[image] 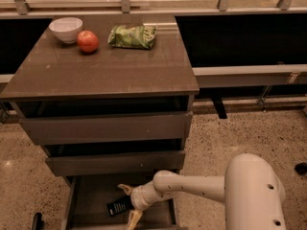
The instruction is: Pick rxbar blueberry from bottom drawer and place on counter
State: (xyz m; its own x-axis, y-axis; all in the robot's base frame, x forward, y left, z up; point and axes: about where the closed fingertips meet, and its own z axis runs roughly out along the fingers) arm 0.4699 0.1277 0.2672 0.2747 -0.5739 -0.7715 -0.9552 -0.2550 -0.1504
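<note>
The three-drawer cabinet [108, 128] fills the left half of the camera view, and its counter [105, 71] is the broadest surface. Three things sit along the counter's far edge. A green chip bag [133, 36] lies at 12 o'clock. A white bowl [66, 28] stands in the 11 o'clock corner, and a red apple [88, 41] is just beside it at the bowl's 4 o'clock. From there to the front edge at 6 o'clock the glossy top shows bare.

The two upper drawers [108, 127] show flat fronts with a dark gap above each.

The bottom drawer [93, 198] is pulled out toward 6 o'clock. The rxbar blueberry [119, 206] lies flat on its floor, near the middle and slightly askew. The drawer floor to the bar's 9 o'clock is bare wood up to the left wall.

The robot's white arm [196, 186] reaches in from 3 o'clock over the drawer's right side. Speckled floor [249, 128] lies open at the cabinet's 3 o'clock.

The gripper [129, 204] hangs low inside the drawer. Its fingers are spread apart, one [125, 189] at the bar's 1 o'clock and the other at its 5 o'clock. The bar's right end lies between them, and nothing is clamped.
</note>
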